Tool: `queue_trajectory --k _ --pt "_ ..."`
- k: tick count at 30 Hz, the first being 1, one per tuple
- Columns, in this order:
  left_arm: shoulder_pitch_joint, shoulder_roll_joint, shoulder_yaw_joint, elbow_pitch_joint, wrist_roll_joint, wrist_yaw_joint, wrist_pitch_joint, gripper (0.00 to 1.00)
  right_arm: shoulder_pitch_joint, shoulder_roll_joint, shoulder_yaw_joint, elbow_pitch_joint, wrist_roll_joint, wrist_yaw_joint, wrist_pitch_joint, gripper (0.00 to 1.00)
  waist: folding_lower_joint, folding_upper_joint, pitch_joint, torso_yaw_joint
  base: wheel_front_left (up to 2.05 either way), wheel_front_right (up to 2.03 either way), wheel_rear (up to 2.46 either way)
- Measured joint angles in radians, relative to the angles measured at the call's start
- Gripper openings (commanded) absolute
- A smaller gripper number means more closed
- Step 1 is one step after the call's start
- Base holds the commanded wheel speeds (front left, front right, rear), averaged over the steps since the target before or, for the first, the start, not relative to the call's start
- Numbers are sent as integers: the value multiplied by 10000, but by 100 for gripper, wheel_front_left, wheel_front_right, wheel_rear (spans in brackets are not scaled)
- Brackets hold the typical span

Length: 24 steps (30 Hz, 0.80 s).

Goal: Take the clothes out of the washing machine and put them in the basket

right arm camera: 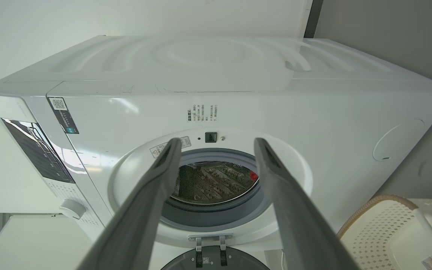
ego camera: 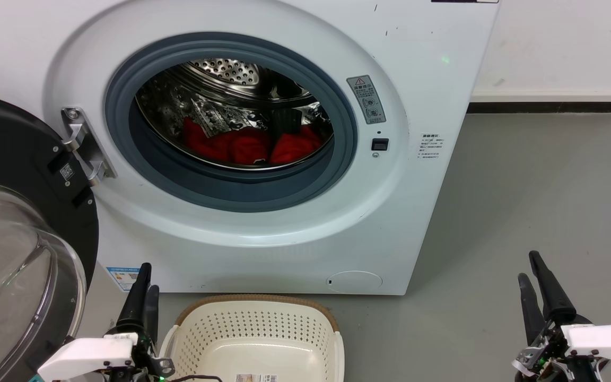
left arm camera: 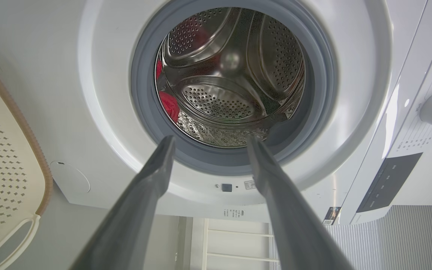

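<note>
Your left hand (ego camera: 147, 280) and right hand (ego camera: 528, 266) sit low, fingers spread. Just beside the left one, the basket (ego camera: 255, 300) stands before the washing machine (ego camera: 284, 254). The red clothes (ego camera: 247, 146) lie in its drum.

Right gripper (right arm camera: 216, 141) with two dark fingers spread apart, pointing at the white washing machine (right arm camera: 238, 93), steel drum (right arm camera: 212, 183) inside its opening, sliver of red clothes (right arm camera: 253, 175) at the drum's edge, door (right arm camera: 216, 262) open, cream basket (right arm camera: 381, 225) beside the machine
</note>
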Motion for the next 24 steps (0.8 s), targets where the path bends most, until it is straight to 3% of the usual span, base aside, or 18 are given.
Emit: queue_trajectory --k 9,24 --pt "83 -2 541 -75 1241 0 -405 100 7 -2 -242 -25 -1728 0 -389 100 0 0 -2 -12 0 0 0" --pt "75 2 1225 -1344 3860 303 -986 100 -2 -6 -387 -1641 -7005 0 -988 100 0 0 58 -29 0 0 0"
